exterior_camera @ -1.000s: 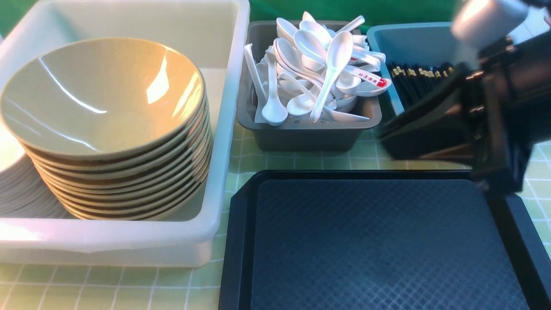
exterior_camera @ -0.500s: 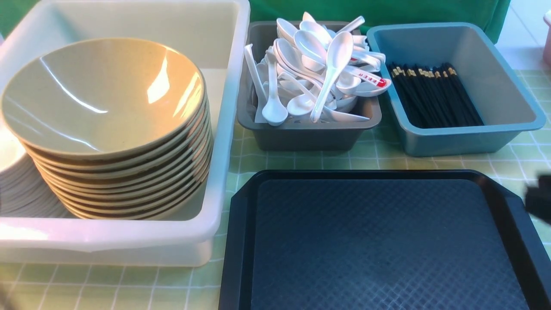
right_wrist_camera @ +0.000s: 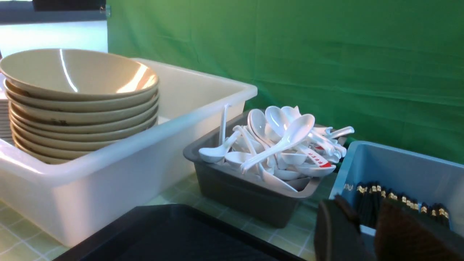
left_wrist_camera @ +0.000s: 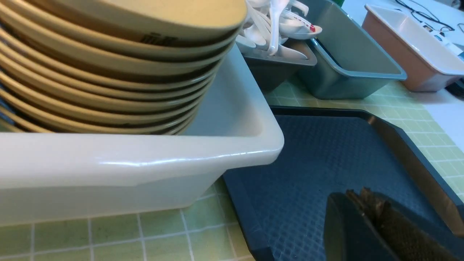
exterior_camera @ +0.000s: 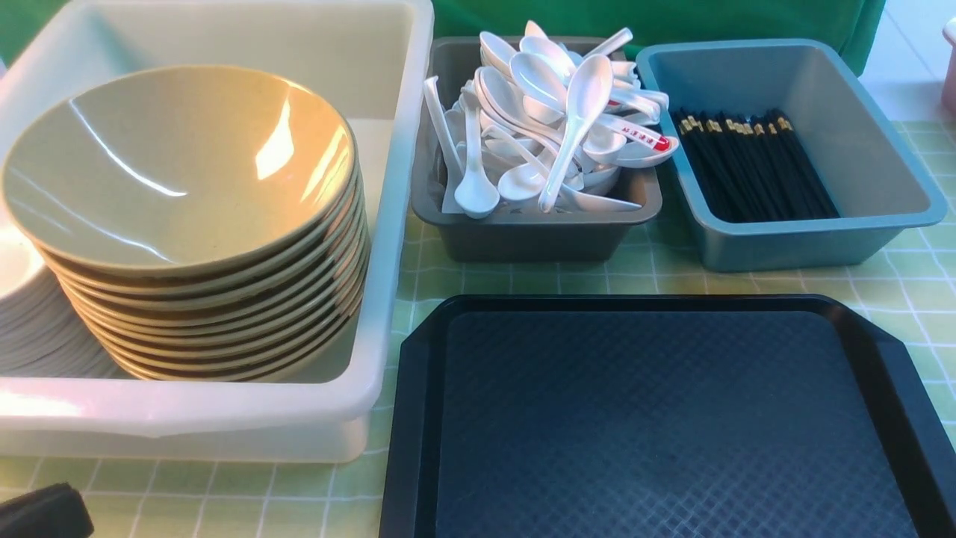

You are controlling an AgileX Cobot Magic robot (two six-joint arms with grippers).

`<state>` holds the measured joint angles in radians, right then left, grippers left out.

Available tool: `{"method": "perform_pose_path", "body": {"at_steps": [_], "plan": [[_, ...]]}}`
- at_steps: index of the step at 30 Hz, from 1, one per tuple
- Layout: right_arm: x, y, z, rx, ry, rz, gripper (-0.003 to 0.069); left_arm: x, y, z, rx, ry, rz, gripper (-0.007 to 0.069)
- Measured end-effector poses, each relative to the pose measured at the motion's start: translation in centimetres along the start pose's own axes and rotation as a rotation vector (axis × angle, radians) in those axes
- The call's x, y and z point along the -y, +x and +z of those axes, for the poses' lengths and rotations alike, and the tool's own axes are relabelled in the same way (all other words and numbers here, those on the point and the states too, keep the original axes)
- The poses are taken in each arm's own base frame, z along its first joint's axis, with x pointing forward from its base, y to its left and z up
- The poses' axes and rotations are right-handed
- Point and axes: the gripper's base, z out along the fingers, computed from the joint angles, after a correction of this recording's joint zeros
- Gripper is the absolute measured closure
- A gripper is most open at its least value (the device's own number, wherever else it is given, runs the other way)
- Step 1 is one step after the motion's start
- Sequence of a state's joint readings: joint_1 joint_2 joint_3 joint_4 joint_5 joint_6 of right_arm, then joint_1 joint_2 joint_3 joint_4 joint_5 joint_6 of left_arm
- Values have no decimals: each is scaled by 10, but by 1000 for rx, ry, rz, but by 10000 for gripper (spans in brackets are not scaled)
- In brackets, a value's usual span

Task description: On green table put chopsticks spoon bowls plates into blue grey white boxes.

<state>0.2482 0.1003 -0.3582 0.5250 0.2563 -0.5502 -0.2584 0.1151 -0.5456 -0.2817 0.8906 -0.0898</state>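
Note:
On the green table (exterior_camera: 635, 276) the big white box (exterior_camera: 403, 187) holds a tall stack of tan bowls (exterior_camera: 172, 164), with white plates (exterior_camera: 22, 314) stacked at its far left. Many white spoons (exterior_camera: 567, 112) are heaped in the grey box (exterior_camera: 523, 239). Black chopsticks (exterior_camera: 754, 164) lie in the blue box (exterior_camera: 814, 239). My left gripper (left_wrist_camera: 362, 194) is shut and empty, well above the table in front of the white box's near left side. My right gripper (right_wrist_camera: 362, 210) is open and empty, on the near side of the blue box; it does not show in the front view.
A black textured tray (exterior_camera: 657, 426) fills the near middle and right of the table. A dark part of my left arm (exterior_camera: 41, 512) shows at the front view's bottom-left corner. A pink-brown tub (left_wrist_camera: 409, 47) stands beyond the blue box. A green backdrop (right_wrist_camera: 326, 54) hangs behind.
My right arm, which covered the blue box a second ago, has drawn back to the right and out of the front view. A dark part of the left arm has appeared at bottom left.

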Motion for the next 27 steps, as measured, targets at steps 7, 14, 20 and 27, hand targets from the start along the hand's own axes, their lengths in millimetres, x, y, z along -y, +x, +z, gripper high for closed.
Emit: {"method": "perform_pose_path", "body": {"at_steps": [7, 14, 20, 27], "plan": [[0, 0, 0, 2, 0, 1, 475, 0, 3, 0, -15, 1, -2, 626], [0, 0, 0, 2, 0, 0, 469, -1, 4, 2, -14, 1, -5, 626], [0, 0, 0, 2, 0, 0, 465, -23, 14, 25, 102, -151, 85, 626], [0, 0, 0, 2, 0, 1, 463, -67, 74, 64, 228, -383, 73, 626]]}}
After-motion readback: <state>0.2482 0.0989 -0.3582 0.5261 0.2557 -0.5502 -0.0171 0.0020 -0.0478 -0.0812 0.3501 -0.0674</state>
